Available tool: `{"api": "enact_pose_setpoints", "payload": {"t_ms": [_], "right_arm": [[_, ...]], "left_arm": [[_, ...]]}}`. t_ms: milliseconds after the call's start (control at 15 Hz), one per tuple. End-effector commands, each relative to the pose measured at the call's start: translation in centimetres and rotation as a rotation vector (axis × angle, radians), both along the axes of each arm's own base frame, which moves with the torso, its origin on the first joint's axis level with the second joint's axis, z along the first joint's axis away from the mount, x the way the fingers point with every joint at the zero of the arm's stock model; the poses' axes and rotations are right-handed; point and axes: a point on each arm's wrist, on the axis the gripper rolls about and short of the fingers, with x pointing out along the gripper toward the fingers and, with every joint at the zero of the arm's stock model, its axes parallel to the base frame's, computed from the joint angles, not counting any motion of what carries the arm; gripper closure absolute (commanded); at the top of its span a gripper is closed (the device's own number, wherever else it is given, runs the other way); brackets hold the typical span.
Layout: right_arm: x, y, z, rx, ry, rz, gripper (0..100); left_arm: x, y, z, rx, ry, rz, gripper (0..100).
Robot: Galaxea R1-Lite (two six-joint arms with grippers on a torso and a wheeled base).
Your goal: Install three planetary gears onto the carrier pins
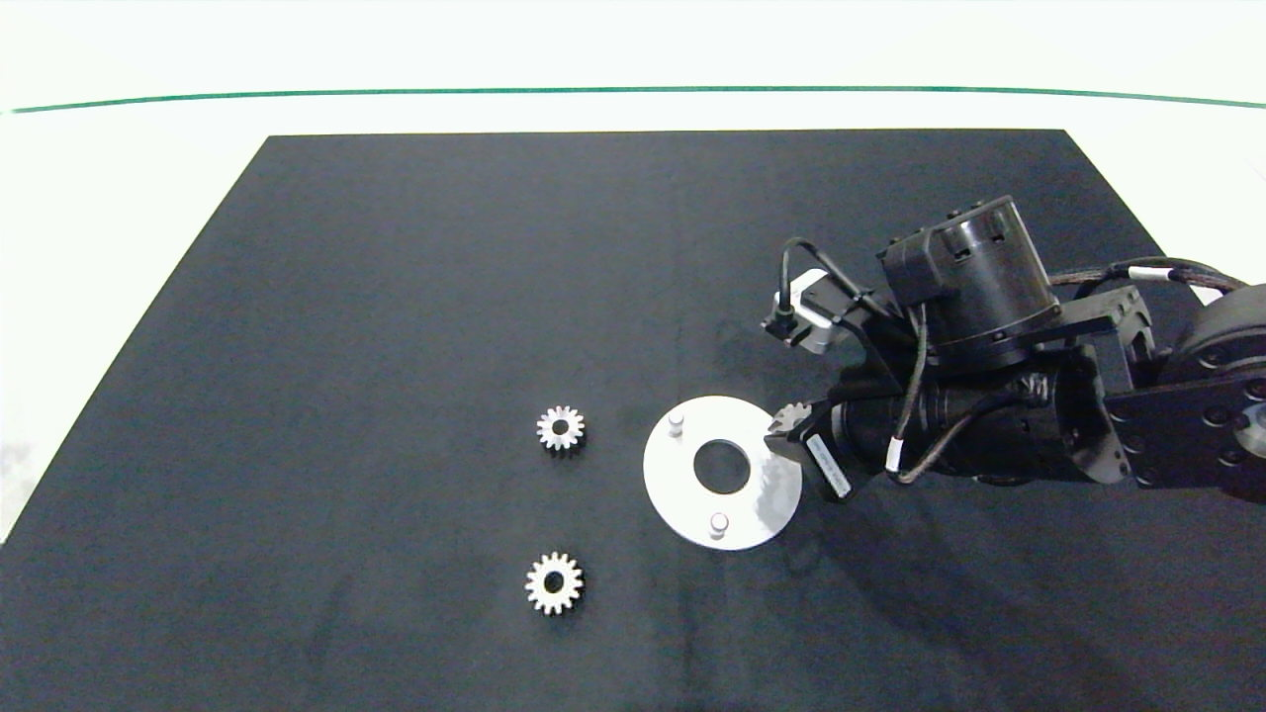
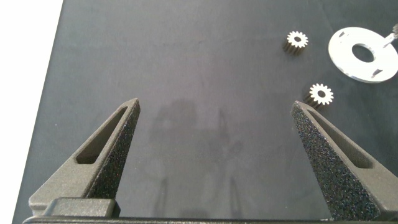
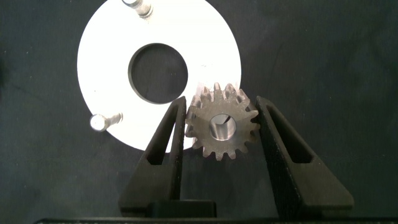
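Right gripper [image 3: 222, 127] clamps one gear [image 3: 222, 122] over white disc [image 1: 682, 485] edge pin; two gears [image 1: 561, 428] lie beside disc. Left gripper [image 2: 214, 134] open.

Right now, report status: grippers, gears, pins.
Right gripper at the white disc, a gear between its fingers. Left gripper open, clear. Two gears on mat; two pins bare. Nothing obstructing.

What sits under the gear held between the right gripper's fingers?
Under the gear in the right gripper is the edge of the white disc. The gear is not seated yet.
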Motion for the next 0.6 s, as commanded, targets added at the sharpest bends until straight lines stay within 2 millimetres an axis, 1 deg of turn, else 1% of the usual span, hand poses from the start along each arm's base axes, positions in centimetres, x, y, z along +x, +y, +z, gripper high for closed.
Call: {"api": "enact_pose_setpoints", "payload": {"t_ms": [67,600], "right_arm": [[0.3,0.26,-0.28,-0.007,0.006,0.001,96],[0.66,0.29,-0.68,-0.013,0.016,-0.006,96]], "left_arm": [[-0.01,0.04,0.12,0.0,-0.001,-0.009,0],[-0.02,0.06,0.15,0.0,-0.002,-0.013,0]]}}
